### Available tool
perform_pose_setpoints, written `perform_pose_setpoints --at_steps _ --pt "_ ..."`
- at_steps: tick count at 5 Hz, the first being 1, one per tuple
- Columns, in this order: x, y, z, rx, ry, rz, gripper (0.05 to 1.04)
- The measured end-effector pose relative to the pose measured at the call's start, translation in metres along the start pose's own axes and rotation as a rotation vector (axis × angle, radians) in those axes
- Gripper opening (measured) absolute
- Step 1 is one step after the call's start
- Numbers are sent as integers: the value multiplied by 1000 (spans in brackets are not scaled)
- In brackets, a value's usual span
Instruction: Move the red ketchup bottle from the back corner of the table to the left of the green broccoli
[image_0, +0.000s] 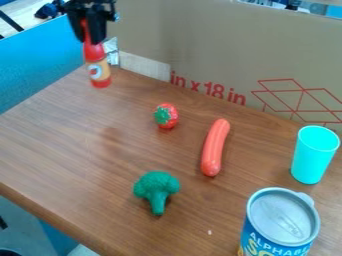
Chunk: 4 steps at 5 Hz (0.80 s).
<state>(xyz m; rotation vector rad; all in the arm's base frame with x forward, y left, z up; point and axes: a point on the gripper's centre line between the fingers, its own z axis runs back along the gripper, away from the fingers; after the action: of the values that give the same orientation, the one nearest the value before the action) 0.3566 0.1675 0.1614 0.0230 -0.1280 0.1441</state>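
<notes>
At the upper left, the black gripper (93, 34) points down, shut on the neck of a red bottle (99, 69) with a tan label. The bottle hangs nearly upright below it, over the back left of the table; whether its base touches the wood I cannot tell. Right of and below the bottle lies a red strawberry (172, 115) with a green leafy top. An orange-red sausage (214, 147) lies lengthwise near the middle, and a green broccoli (157, 187) is in front of it to the left.
A turquoise cup (312, 157) stands upright at the right, behind a blue can with a grey lid (284, 216) at the lower right. A cardboard wall (220, 47) borders the back of the wooden table (60, 150), and a blue panel (37, 70) is at the left.
</notes>
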Motion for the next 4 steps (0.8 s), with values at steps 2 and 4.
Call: perform_pose_setpoints --at_steps 2,4 --pt "-66 8 -28 102 205 -26 371" --pt "-97 -34 -16 34 209 -165 371"
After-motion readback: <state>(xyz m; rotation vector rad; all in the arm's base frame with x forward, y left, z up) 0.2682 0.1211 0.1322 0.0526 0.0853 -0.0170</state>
